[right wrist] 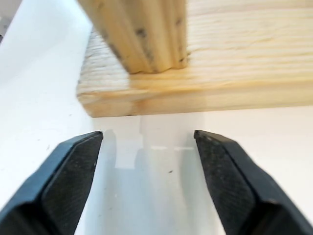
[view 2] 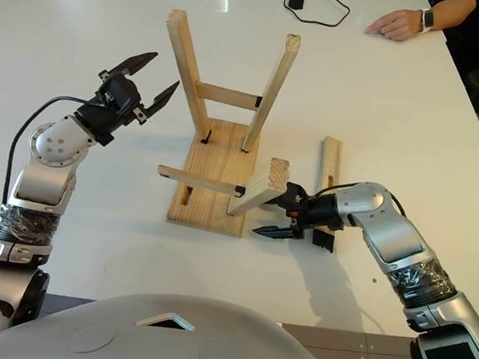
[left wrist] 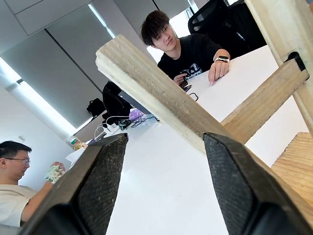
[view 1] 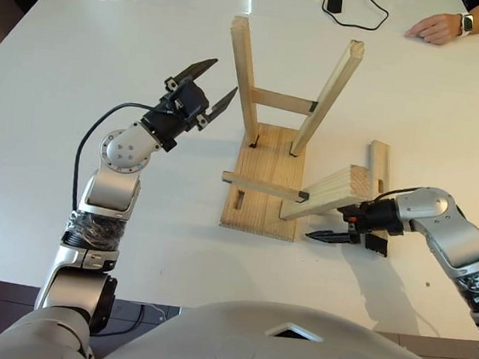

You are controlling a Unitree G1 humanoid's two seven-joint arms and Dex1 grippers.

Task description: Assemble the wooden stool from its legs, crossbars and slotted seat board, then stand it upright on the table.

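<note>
The seat board (view 1: 262,212) is laid flat near the middle of the white desk (view 1: 81,60). Two legs are stood upright in its far end: the left leg (view 1: 245,77) and the right leg (view 1: 327,99), the latter leaning a little. They are joined partway up by a crossbar (view 1: 282,102).

A third leg (view 1: 330,194) is seen tilted at the board's near right corner, with its lower end on the board and its upper end raised toward the right. A second crossbar (view 1: 260,185) is fixed to it and runs left across the board. Whether this leg is seated in a slot cannot be told. An open slot (view 1: 240,199) is visible near the board's left edge. A fourth leg (view 1: 379,167) is laid flat on the desk, just right of the tilted one.

The left gripper (view 1: 224,75) is held raised just left of the upright left leg, jaws spread wide, nothing gripped. The right gripper (right wrist: 147,142) is held low over the desk at the board's near right corner, below the tilted leg. Its jaws are open and nothing is held between them.
</note>
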